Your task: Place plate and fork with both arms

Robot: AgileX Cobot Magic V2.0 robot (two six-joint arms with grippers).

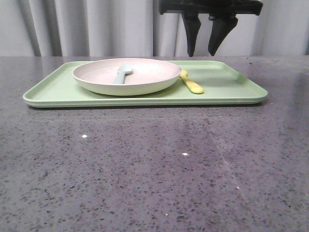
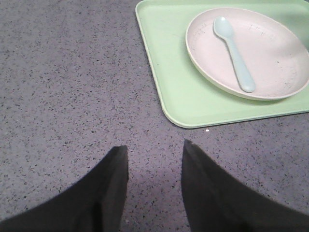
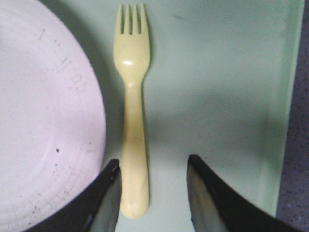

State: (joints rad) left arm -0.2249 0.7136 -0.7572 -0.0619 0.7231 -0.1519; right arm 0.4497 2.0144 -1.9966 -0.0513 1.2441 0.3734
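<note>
The plate (image 1: pixel 126 76), pinkish-cream inside, sits on the light-green tray (image 1: pixel 231 92); it also shows in the left wrist view (image 2: pixel 270 58) and the right wrist view (image 3: pixel 43 121). The yellow fork (image 1: pixel 191 83) lies flat on the tray just right of the plate. In the right wrist view the fork (image 3: pixel 133 106) has its handle end between my open fingers. My right gripper (image 1: pixel 207 52) (image 3: pixel 152 166) hangs open and empty above the fork. My left gripper (image 2: pixel 154 150) is open and empty over the bare table, apart from the tray's corner; it is out of the front view.
A pale blue-green spoon (image 1: pixel 122 73) (image 2: pixel 234 46) lies inside the plate. The tray's raised rim (image 3: pixel 289 96) runs well to the right of the fork. The grey speckled table (image 1: pixel 154 169) spreads in front of the tray. Curtains hang behind.
</note>
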